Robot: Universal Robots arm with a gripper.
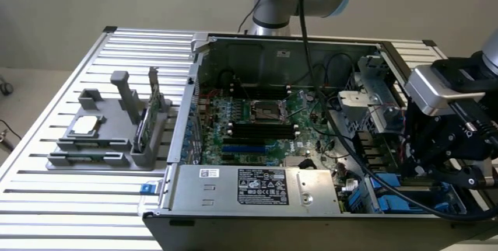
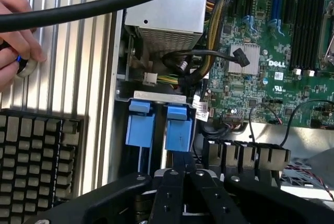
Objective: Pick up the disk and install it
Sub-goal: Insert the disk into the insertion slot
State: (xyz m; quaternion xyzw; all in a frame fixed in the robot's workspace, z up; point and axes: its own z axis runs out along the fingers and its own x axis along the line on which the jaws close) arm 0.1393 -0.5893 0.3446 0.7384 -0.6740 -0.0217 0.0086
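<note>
My gripper [image 2: 182, 157] hangs over the drive bay at the exterior view's right end of the open computer case [image 1: 257, 46]. Its two black fingers [image 2: 173, 182] are shut, tips pressed together with nothing visible between them. Just beyond the tips, two blue plastic carrier ends stand side by side in the bay, one [image 2: 177, 130] touching or nearly touching the tips, the other [image 2: 140, 129] beside it. The disk's silver-grey body and white label are hidden inside the bay. In the exterior view the gripper [image 1: 426, 169] sits just above the blue carriers [image 1: 393, 185].
A thick black cable [image 2: 104, 7] crosses in front of the power supply [image 2: 167, 18]. A person's hand [image 2: 15, 31] rests on the ribbed metal table [image 2: 78, 67] beside the case. A black gridded block [image 2: 36, 156] lies nearby. A grey fixture [image 1: 109, 128] holds a CPU chip and cards.
</note>
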